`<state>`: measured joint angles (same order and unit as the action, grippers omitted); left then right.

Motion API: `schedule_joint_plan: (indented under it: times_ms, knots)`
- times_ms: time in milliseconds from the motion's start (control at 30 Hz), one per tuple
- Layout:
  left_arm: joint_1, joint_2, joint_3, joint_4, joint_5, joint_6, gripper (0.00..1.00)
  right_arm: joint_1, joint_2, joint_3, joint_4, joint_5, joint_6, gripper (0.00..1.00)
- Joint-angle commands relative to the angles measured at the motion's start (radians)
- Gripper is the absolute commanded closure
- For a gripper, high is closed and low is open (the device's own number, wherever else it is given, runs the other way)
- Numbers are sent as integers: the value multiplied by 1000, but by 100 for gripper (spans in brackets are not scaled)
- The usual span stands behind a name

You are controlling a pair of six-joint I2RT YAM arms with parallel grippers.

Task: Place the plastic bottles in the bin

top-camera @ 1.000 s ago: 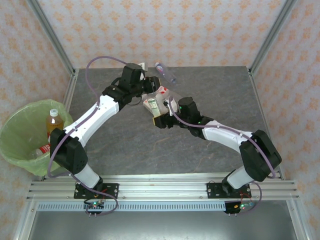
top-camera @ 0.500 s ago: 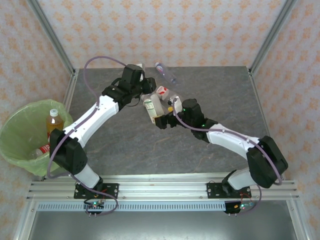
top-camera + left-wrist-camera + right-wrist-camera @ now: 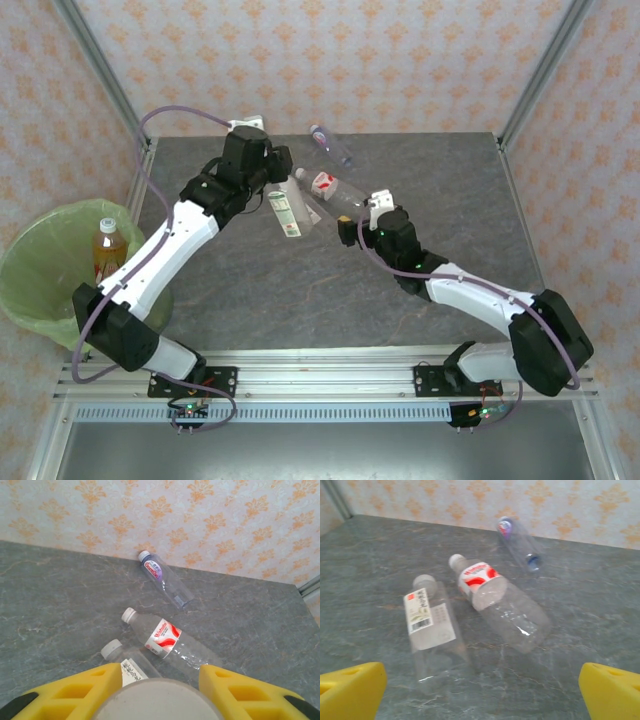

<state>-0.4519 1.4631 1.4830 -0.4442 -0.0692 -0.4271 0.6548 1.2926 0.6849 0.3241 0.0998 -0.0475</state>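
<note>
**Right gripper (image 3: 480, 680) wide open and empty: next pick easy to spoil**

Jaws at full spread, nothing between them. Left gripper (image 3: 160, 676) up above the grey stone-look table (image 3: 430, 170), closed partly on a pale rounded thing (image 3: 156, 702); not possible to tell what.

Possible trouble, by judgement. Rolling away of the round clear plastic bottle with red-white label (image 3: 495, 600) if touched by one finger first. Pushing or catching of its neighbour, the flat-sided clear plastic bottle with white cap and white label (image 3: 432, 630), lying just beside it. On the left side, slipping of the held thing on the way to the round bin with light-green bag (image 3: 28, 285), or release too early, short of the rim.

Both bottles on the table ahead of the right jaws, apart from them, caps pointing away: flat-sided one left of the middle, red-white one to its right, slanted. Beyond, near the wall, a small clear bottle with purple label (image 3: 517, 542). Bin well apart, past the left table edge, an amber bottle with white cap (image 3: 105, 245) already inside.
</note>
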Motion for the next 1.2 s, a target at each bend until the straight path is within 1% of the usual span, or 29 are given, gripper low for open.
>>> schedule_joint_plan:
  times_ms: [0, 100, 200, 333, 433, 567, 733, 833, 900, 1000, 1033, 1133, 1167]
  knots:
    - [-1, -60, -5, -37, -71, 36, 100, -6, -11, -18, 70, 134, 69, 1]
    - [1, -82, 0, -45, -90, 54, 100, -9, -10, -21, 73, 206, 95, 1]
    - [2, -100, 35, -70, -107, 98, 100, -12, -10, -21, 72, 252, 104, 1]
    - [2, -133, 96, -103, -129, 192, 100, -19, -10, -22, 64, 261, 117, 1]
    - [1, -163, 161, -140, -182, 289, 100, -26, -7, -21, 67, 261, 134, 1]
    - [0, -183, 283, -205, -324, 425, 100, -38, 13, -13, 76, 257, 157, 1]
    - [2, -187, 372, -202, -441, 585, 100, -47, 54, 17, 83, 252, 180, 1]
    - [1, -171, 429, -208, -550, 653, 100, -50, 71, 33, 83, 250, 195, 1]
    - [2, -162, 454, -194, -645, 694, 100, -51, 80, 43, 77, 248, 199, 1]
    - [17, -137, 496, -188, -790, 734, 100, -55, 86, 48, 73, 246, 202, 1]
    - [29, -130, 512, -198, -819, 736, 100, -56, 88, 49, 72, 246, 201, 1]
    - [101, -108, 549, -243, -893, 708, 100, -61, 94, 53, 72, 239, 204, 1]
    - [138, -109, 548, -253, -911, 697, 100, -63, 96, 57, 70, 234, 203, 1]
